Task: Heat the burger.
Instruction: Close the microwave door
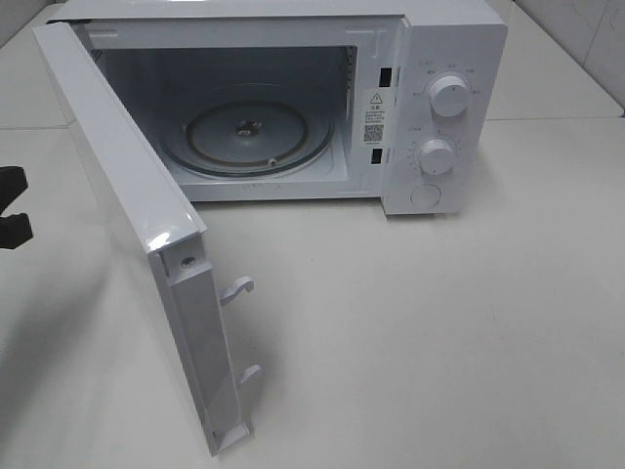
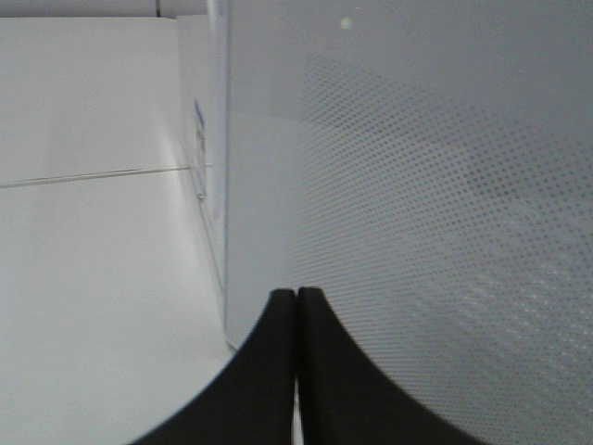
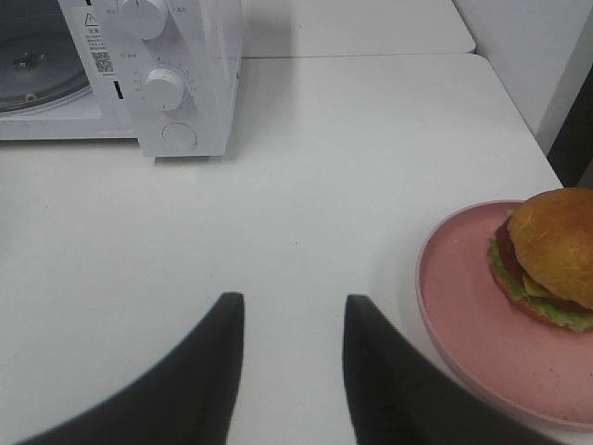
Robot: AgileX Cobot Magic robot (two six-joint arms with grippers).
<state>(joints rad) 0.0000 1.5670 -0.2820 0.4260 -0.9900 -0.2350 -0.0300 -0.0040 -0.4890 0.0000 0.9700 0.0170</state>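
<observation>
Inside, microwave (image 1: 293,117) holds only its turntable (image 1: 247,134); burger (image 3: 548,255) on plate (image 3: 473,324); left tool (image 2: 296,301) closed, right tool (image 3: 292,320) parted, both empty.

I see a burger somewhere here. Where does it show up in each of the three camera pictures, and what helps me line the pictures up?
Exterior high: the burger is not in it.
Left wrist: not in it; the open microwave door fills most of the view.
Right wrist: the burger lies at the right edge, on the pink plate, apart from the right tool.
Shared landmark: the microwave, whose two knobs show in both the exterior high and right wrist views.
</observation>
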